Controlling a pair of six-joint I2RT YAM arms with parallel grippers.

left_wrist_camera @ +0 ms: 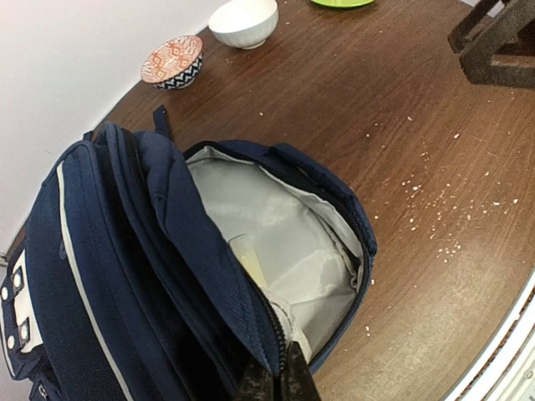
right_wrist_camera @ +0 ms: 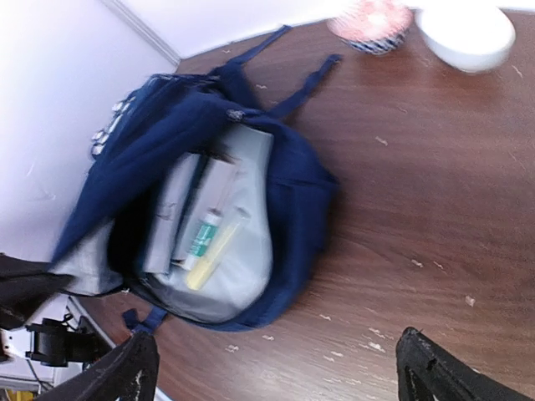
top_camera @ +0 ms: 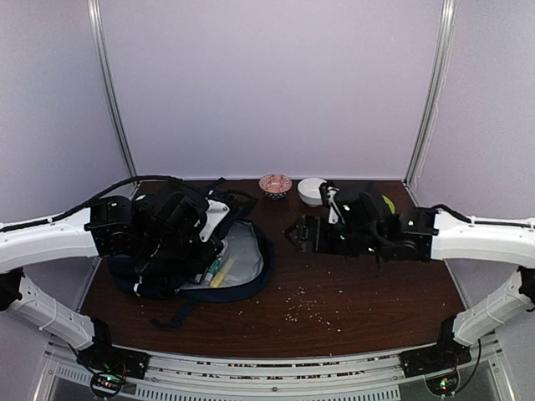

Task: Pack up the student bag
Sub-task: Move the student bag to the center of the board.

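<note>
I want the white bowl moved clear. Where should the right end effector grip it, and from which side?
Probably the rim of the white bowl, from above on its right side: it stands upright, mouth open, so one finger can go inside and one outside. The patterned bowl crowds its left.

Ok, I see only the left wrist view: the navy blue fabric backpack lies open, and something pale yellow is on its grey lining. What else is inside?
Observer: The right wrist view shows a green-and-white tube beside that pale yellow stick inside the navy blue fabric backpack.
Operator: And on the right side, is anything held?
Observer: No, the right gripper is wide open and empty, above the brown wooden table.
</note>
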